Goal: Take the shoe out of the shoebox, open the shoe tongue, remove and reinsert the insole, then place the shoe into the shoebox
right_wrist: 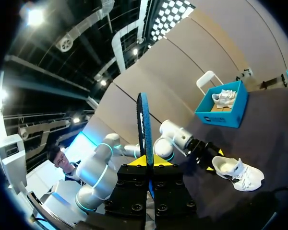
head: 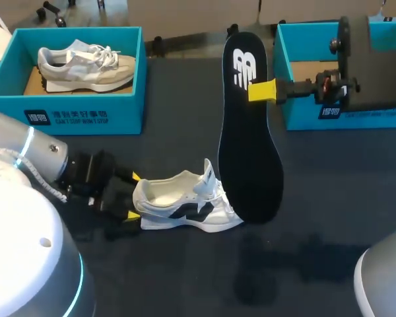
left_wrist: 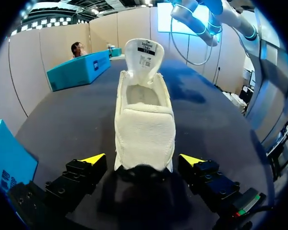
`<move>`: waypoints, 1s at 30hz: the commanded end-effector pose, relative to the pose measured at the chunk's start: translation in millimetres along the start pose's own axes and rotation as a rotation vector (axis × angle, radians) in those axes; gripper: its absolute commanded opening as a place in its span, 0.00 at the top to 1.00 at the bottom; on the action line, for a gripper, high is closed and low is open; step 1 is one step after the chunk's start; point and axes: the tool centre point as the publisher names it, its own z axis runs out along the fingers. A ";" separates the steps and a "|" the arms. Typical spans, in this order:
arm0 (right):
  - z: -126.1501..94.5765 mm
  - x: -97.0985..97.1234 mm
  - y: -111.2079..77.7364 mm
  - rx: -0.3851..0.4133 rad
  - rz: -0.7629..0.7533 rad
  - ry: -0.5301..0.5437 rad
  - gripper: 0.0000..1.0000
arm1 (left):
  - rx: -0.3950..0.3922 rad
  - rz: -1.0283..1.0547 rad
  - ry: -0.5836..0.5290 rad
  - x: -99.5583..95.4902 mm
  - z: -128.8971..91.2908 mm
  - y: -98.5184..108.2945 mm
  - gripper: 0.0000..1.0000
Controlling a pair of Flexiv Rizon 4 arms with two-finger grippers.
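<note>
Shoe (head: 185, 201) lies on the table (head: 330, 198) with its tongue raised. Its heel sits between the spread fingers of the left claw (head: 133, 195), which flank it with no clear contact. The right claw (head: 264, 90) is clamped on the insole (head: 247, 132), held on end, its lower end well above the shoe.

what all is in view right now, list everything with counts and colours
shoe: 1, white and black, on the table, tongue up
insole: 1, black, upright in the air, well above the shoe
left shoebox: 1, blue, far left
right shoebox: 1, blue, far right
second shoe: 1, grey-white, in the left shoebox
table: 1, dark
left gripper: 1, yellow tips, open, either side of the shoe's heel
right gripper: 1, yellow tips, shut on the insole
</note>
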 end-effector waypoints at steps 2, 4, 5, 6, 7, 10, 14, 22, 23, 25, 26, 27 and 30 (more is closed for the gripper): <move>3.4 -0.5 1.1 0.001 0.003 -0.002 1.00 | -0.114 0.026 0.017 -0.5 -8.1 -6.7 0.00; 3.4 -0.5 1.1 0.001 0.003 -0.002 1.00 | -0.137 0.028 0.018 0.4 -11.4 -8.2 0.00; 3.4 -0.5 1.1 0.001 0.003 -0.002 1.00 | -0.145 0.031 0.015 0.6 -13.3 -8.9 0.00; 3.4 -0.5 1.1 0.001 0.003 -0.002 1.00 | -0.146 0.031 0.014 0.9 -15.8 -10.1 0.00; 3.4 -0.5 1.1 0.001 0.003 -0.002 1.00 | -0.140 0.026 0.010 0.8 -18.3 -11.3 0.00; 3.4 -0.5 1.1 0.001 0.003 -0.002 1.00 | -0.095 -0.006 0.020 0.5 -25.7 -13.9 0.00; 3.4 -0.5 1.1 0.001 0.003 -0.002 1.00 | -0.088 -0.016 0.024 -1.2 -36.2 -16.6 0.00; 3.4 -0.5 1.1 0.001 0.003 -0.002 1.00 | -0.147 0.030 -0.011 -1.2 -47.9 -21.0 0.00; 3.4 -0.5 1.1 0.001 0.003 -0.002 1.00 | -0.147 0.030 -0.011 -1.2 -47.9 -21.0 0.00; 3.4 -0.5 1.1 0.001 0.003 -0.002 1.00 | -0.147 0.030 -0.011 -1.2 -47.9 -21.0 0.00; 3.4 -0.5 1.1 0.001 0.003 -0.002 1.00 | -0.147 0.030 -0.011 -1.2 -47.9 -21.0 0.00; 3.4 -0.5 1.1 0.001 0.003 -0.002 1.00 | -0.147 0.030 -0.011 -1.2 -47.9 -21.0 0.00; 3.4 -0.5 1.1 0.001 0.003 -0.002 1.00 | -0.147 0.030 -0.011 -1.2 -47.9 -21.0 0.00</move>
